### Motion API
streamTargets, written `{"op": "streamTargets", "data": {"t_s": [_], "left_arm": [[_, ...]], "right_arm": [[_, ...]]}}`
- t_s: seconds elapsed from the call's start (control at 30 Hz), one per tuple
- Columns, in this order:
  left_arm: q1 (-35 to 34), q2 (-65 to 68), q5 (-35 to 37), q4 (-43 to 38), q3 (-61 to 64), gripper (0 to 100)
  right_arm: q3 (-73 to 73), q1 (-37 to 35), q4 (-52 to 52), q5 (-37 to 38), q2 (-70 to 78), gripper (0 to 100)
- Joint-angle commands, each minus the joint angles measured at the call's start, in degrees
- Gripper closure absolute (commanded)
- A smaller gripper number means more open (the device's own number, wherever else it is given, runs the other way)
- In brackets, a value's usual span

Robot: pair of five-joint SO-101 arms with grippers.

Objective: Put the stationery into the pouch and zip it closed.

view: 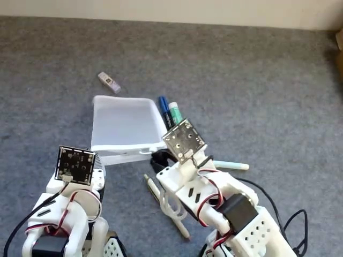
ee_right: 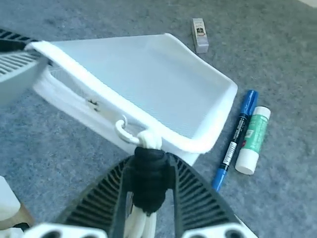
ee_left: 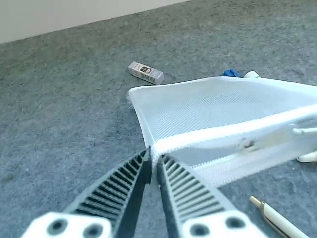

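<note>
— Where's the white mesh pouch (view: 126, 126)?
— On the grey carpet (view: 241, 69), with a blue marker (ee_right: 237, 136) just beside it. The left gripper (ee_left: 153, 157) seems pinched on its corner; the right gripper (ee_right: 150, 161) is clamped around a white cable bundled with a black tie.

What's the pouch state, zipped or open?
Open: the pouch mouth gapes between its zipper edges, left tool pinching one corner, right tool gripping the bundled white cable.
</note>
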Motion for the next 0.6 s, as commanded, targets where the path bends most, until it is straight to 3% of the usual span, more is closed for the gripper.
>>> {"op": "streamTargets", "data": {"t_s": [0.0,0.57], "left_arm": [[-1.27,-0.31,-0.18,-1.58,-0.31,99],[-1.27,-0.31,-0.18,-1.58,-0.31,99]], "right_arm": [[-3.21,3.82,0.75,-0.09,-0.04,99.5],[-9.01,11.21,9.63,2.55,-0.13,99.5]]}}
